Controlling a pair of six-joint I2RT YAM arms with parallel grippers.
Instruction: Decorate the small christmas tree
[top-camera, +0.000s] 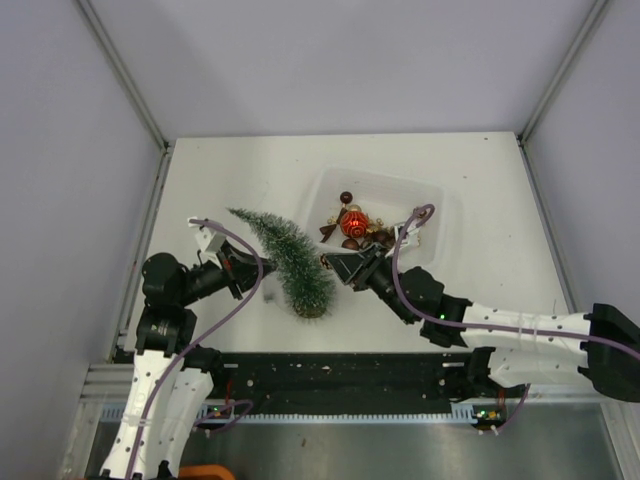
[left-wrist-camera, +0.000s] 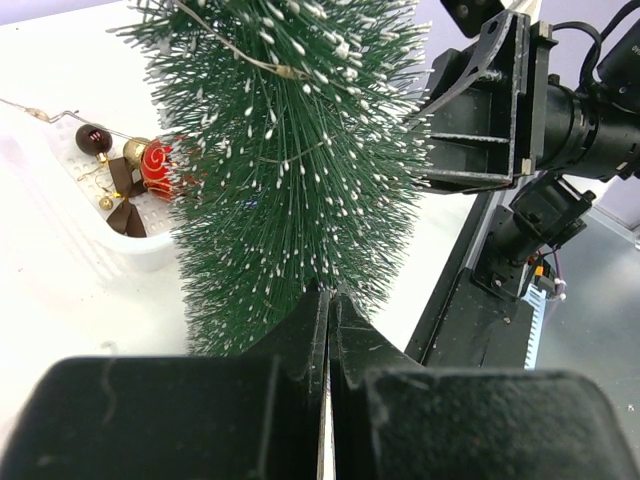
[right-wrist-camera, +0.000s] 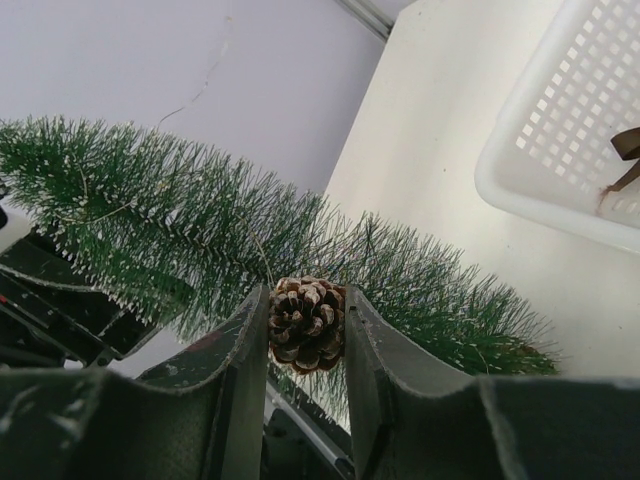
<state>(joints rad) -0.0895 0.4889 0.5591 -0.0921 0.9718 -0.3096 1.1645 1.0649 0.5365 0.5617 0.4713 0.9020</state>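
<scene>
Tree (top-camera: 290, 262): likely light, bristles soft, core stiff; left gripper (left-wrist-camera: 327, 297) pinched shut on its lower bristles, a sound hold. Right gripper (right-wrist-camera: 305, 298) clasps a pinecone (right-wrist-camera: 305, 326).

Lit brightly and evenly from overhead, with only faint, soft shadows on the white bench (top-camera: 230, 170). Nearly blown out on the pale tray (right-wrist-camera: 590, 90) in the right wrist view. Blurred and dark on the near fingers (left-wrist-camera: 295, 335) in both wrist views; crisp on the frosted bristles of the small christmas tree (left-wrist-camera: 290, 150).
</scene>
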